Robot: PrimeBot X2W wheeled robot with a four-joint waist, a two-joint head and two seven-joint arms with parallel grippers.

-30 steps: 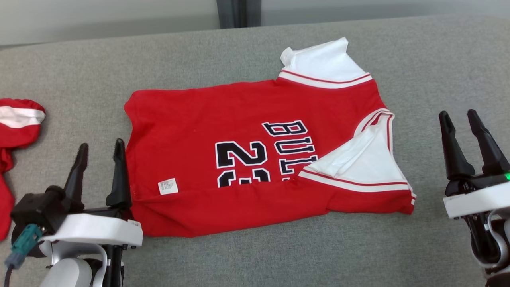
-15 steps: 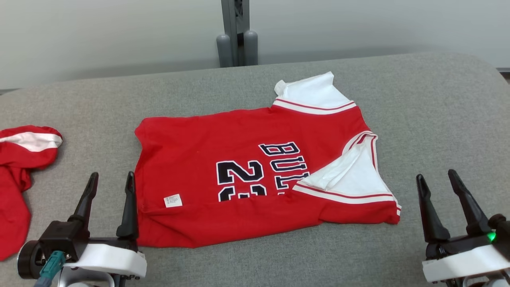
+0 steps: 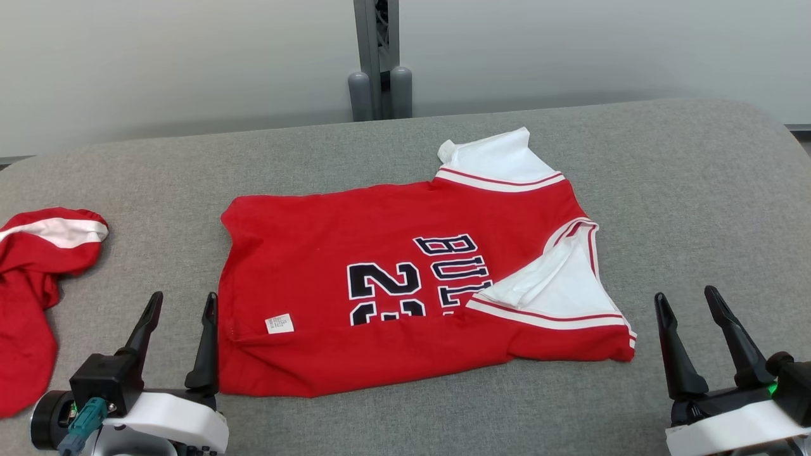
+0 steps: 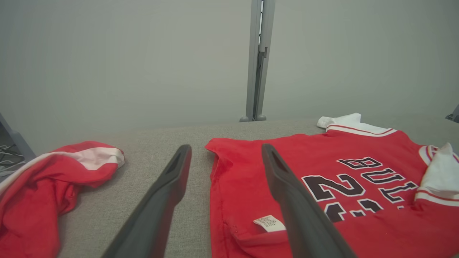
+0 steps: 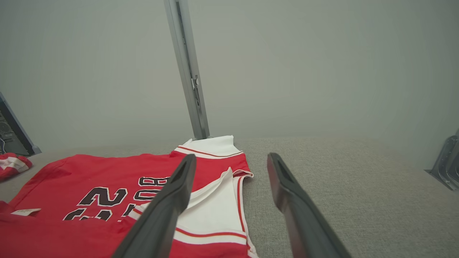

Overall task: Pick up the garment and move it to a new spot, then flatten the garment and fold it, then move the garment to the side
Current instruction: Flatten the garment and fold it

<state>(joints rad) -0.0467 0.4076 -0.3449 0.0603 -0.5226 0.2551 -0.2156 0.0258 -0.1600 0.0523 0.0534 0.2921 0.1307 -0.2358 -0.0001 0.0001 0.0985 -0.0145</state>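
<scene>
While the left tool [image 3: 184, 296] and the right tool [image 3: 685, 292] are held wide open and empty, the shirt [image 3: 393, 278] is seen lying partly folded on the table [image 3: 697, 190] between them. Its hem edge is just beside the left tool's inner finger, and its white sleeve [image 3: 557, 288] is near the right tool's inner side. Soft, light, limp cloth is to be expected; sagging and slipping layers are likely if it is lifted by one point. A pinch would best be taken at both near corners, through every layer. A second red cloth [image 3: 31, 285] is seen beyond the left tool's outer side.
</scene>
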